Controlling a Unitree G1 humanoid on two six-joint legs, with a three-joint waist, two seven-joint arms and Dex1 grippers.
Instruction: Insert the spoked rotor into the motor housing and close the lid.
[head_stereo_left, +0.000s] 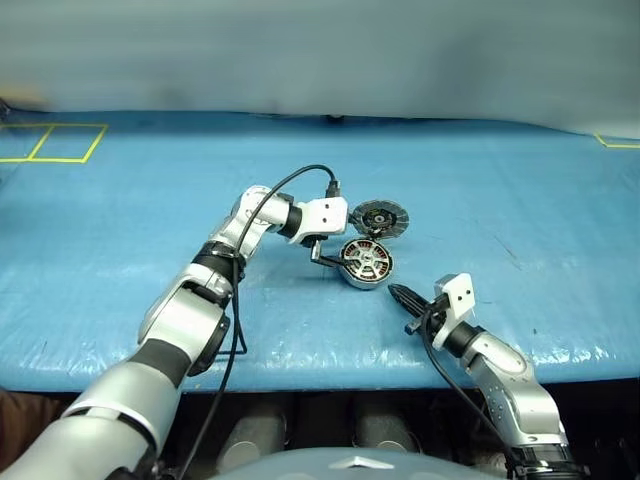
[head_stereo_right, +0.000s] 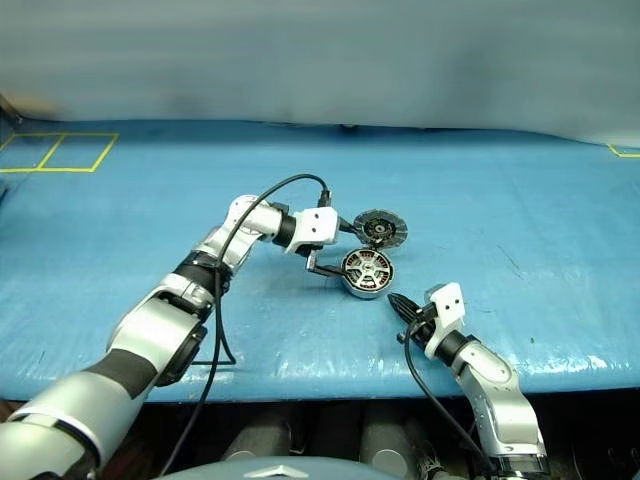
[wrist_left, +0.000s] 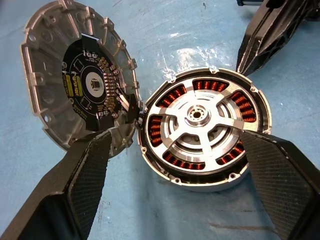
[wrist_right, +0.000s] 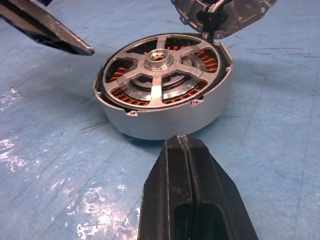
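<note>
- the left gripper (wrist_left: 192, 165) has its two black fingers (wrist_left: 82, 185) spread wide, one on each side of the motor housing (wrist_left: 252, 167), with a gap between the pads and the housing wall; nothing is clamped.
- the spoked rotor (wrist_left: 197, 117) sits inside the housing, its silver spokes and hub level with the rim, copper windings showing through the gaps between spokes.
- the right gripper (wrist_right: 186, 150) has its fingers pressed together, empty, pointing at the near side of the housing and stopping short of it.
- the lid (wrist_left: 47, 75) stands open, tilted up from the housing's edge where the two are joined; its inner face shows a black round circuit board with a pale centre.
- from the head views, housing (head_stereo_left: 350, 277) and lid (head_stereo_left: 382, 217) lie near the middle of the blue table cover (head_stereo_left: 520, 200), left gripper (head_stereo_left: 322, 252) reaching in from the left, right gripper (head_stereo_left: 402, 297) just to the lower right.
- yellow tape lines (head_stereo_left: 50, 143) mark the far left corner of the cover.
</note>
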